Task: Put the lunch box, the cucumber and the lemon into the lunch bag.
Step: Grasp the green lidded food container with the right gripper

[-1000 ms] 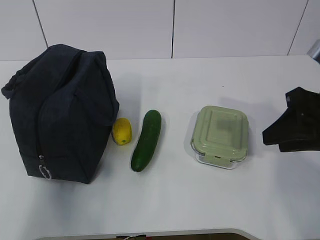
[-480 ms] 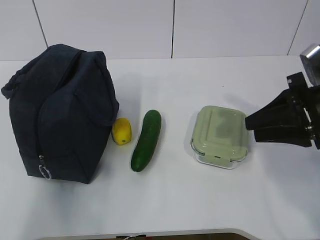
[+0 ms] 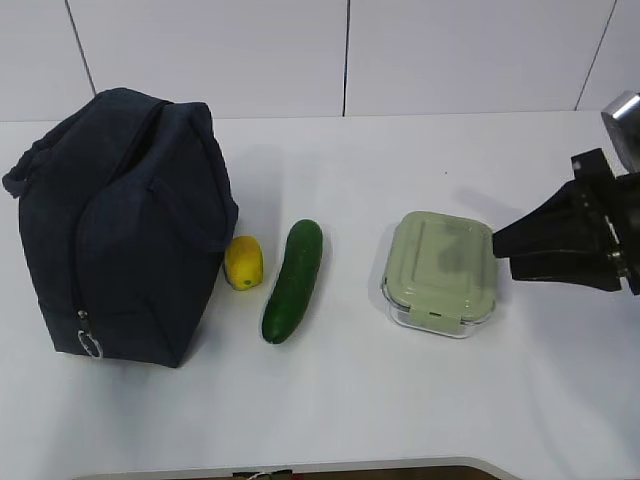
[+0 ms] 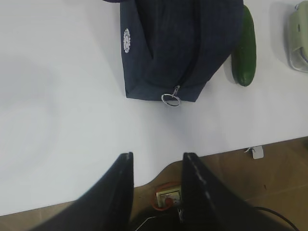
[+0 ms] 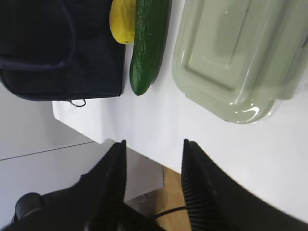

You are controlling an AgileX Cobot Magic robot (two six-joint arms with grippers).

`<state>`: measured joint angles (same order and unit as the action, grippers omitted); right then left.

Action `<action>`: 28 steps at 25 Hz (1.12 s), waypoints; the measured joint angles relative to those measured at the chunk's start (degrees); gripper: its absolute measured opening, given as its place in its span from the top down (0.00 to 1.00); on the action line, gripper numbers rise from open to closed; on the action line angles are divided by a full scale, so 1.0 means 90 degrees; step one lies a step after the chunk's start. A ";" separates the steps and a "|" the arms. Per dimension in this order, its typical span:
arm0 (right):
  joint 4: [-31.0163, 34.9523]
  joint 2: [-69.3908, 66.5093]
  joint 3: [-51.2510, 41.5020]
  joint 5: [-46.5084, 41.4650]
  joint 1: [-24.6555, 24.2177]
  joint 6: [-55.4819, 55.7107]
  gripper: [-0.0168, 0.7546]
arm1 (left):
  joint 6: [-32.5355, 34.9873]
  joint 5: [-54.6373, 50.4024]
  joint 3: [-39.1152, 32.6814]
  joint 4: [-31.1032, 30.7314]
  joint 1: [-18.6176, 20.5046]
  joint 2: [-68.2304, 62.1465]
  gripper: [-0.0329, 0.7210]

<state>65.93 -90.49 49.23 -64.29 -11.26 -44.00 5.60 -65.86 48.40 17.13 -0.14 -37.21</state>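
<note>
Lunch box: rounded glass, pale-green lid

Your right gripper reaches in from the right edge, jaws parted, holding nothing | your left gripper hangs at the near left, jaws parted, empty.
</note>
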 joint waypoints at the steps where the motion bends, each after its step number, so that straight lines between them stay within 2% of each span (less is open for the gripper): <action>1: 0.0035 0.0000 0.0000 0.0118 0.0000 0.0000 0.57 | 0.0000 0.0000 0.0000 0.0000 0.0000 0.0000 0.64; 15: 0.0043 0.0000 0.0000 0.0531 -0.0010 0.0000 0.56 | -0.0010 0.0000 0.0000 0.0000 0.0000 0.0000 0.64; 17: 0.0043 0.0000 0.0000 0.0625 -0.0010 0.0000 0.51 | -0.0010 0.0000 0.0000 0.0000 0.0000 0.0000 0.64; 22: 0.0041 0.0000 0.0000 0.0946 -0.0010 0.0000 0.29 | -0.0010 0.0000 0.0000 0.0000 0.0000 0.0000 0.64; 28: 0.0041 -0.0278 0.0122 0.1216 -0.0010 -0.0151 0.24 | -0.0010 0.0000 0.0000 0.0000 0.0000 0.0000 0.64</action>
<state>66.29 -92.99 50.33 -53.34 -11.35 -45.35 5.51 -65.86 48.40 17.13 -0.14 -37.21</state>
